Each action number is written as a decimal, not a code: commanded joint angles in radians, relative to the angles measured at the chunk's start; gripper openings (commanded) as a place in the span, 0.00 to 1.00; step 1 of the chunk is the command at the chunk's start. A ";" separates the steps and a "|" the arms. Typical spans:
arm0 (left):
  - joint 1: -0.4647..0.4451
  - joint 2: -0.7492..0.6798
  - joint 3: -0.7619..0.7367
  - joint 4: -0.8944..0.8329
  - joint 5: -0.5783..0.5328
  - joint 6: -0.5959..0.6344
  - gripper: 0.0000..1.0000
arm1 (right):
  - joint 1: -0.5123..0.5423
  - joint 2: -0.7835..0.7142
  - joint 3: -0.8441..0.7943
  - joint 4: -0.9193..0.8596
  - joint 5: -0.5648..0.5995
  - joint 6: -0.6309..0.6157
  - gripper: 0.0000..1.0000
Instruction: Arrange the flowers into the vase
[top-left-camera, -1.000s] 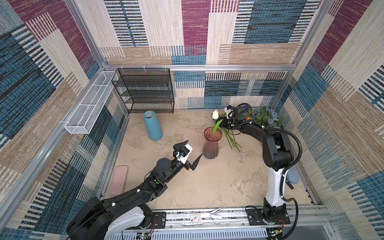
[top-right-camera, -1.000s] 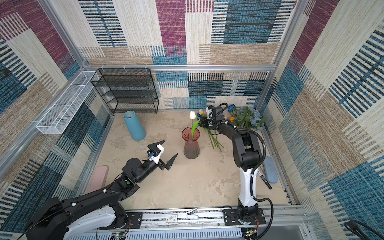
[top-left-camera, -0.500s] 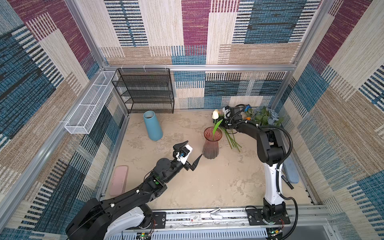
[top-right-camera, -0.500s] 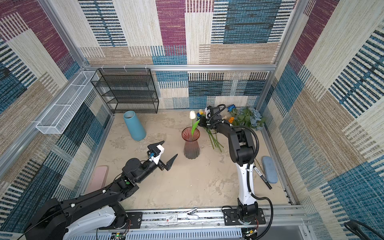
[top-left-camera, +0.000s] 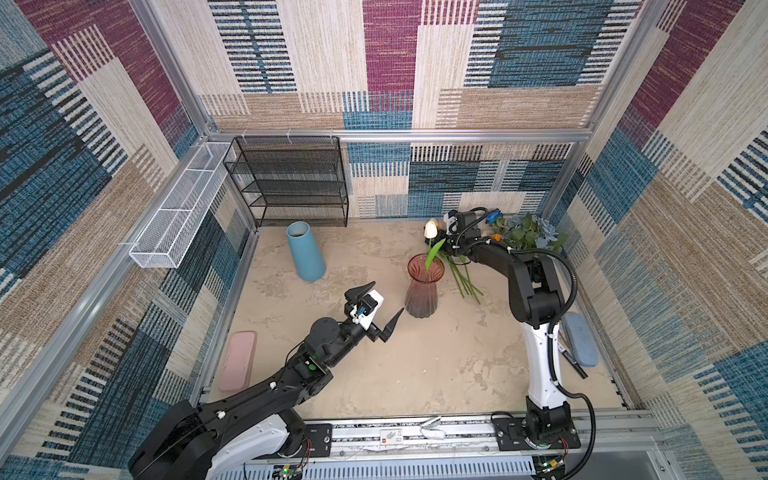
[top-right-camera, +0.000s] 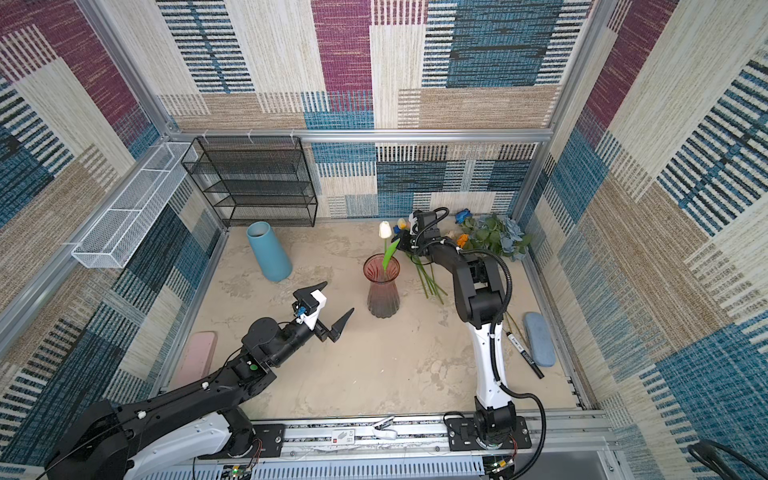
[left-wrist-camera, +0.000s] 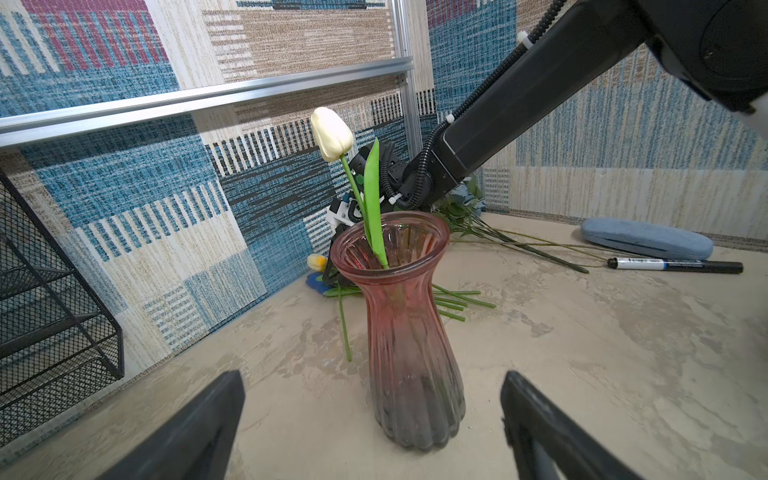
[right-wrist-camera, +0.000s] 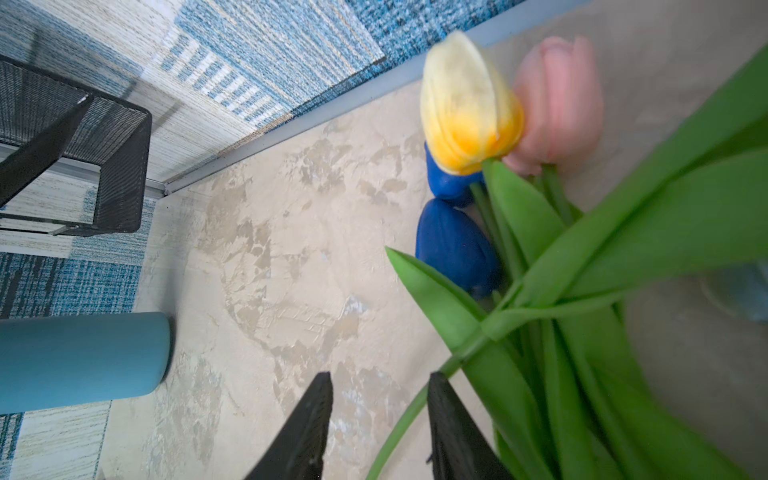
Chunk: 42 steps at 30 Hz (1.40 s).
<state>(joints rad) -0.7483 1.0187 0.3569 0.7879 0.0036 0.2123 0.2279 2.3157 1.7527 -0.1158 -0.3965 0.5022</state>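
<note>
A pink ribbed glass vase (top-left-camera: 422, 291) (left-wrist-camera: 409, 332) stands mid-table and holds one white tulip (top-left-camera: 431, 228) (left-wrist-camera: 332, 133). The other flowers lie heaped at the back right: dusty-blue roses with foliage (top-left-camera: 523, 235), an orange flower (top-right-camera: 462, 240) and a bright blue rose (top-right-camera: 462, 215). Yellow (right-wrist-camera: 465, 108), pink (right-wrist-camera: 557, 99) and blue (right-wrist-camera: 455, 249) tulips lie right behind the vase. My right gripper (right-wrist-camera: 380, 380) hangs low over the tulips, open part-way, with one green stem (right-wrist-camera: 399, 424) passing between its fingers. My left gripper (top-left-camera: 388, 296) (left-wrist-camera: 372, 376) stands wide open just in front of the vase, touching nothing.
A blue ceramic vase (top-left-camera: 305, 251) stands at the back left, before a black wire shelf (top-left-camera: 291, 183). A white wire basket (top-left-camera: 178, 224) hangs on the left wall. A pink case (top-left-camera: 237, 359) lies left. A blue case (top-left-camera: 579, 338) and a marker (top-left-camera: 573, 365) lie right.
The right arm has drawn its elbow slightly to the left while its gripper stays at the tulips, jaws a little narrower. The left arm has not moved.
</note>
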 joint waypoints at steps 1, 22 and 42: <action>0.000 -0.005 -0.005 0.022 -0.006 0.011 0.99 | 0.001 0.024 0.034 -0.008 0.017 0.018 0.40; 0.001 -0.022 -0.019 0.016 -0.012 0.003 0.99 | 0.008 0.010 -0.013 0.052 0.037 0.044 0.05; 0.001 -0.043 -0.029 -0.003 -0.027 0.002 0.99 | -0.124 -0.306 -0.326 0.197 -0.048 0.099 0.37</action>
<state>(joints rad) -0.7483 0.9707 0.3294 0.7765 -0.0166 0.2119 0.1169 2.0476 1.4651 -0.0059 -0.3908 0.5549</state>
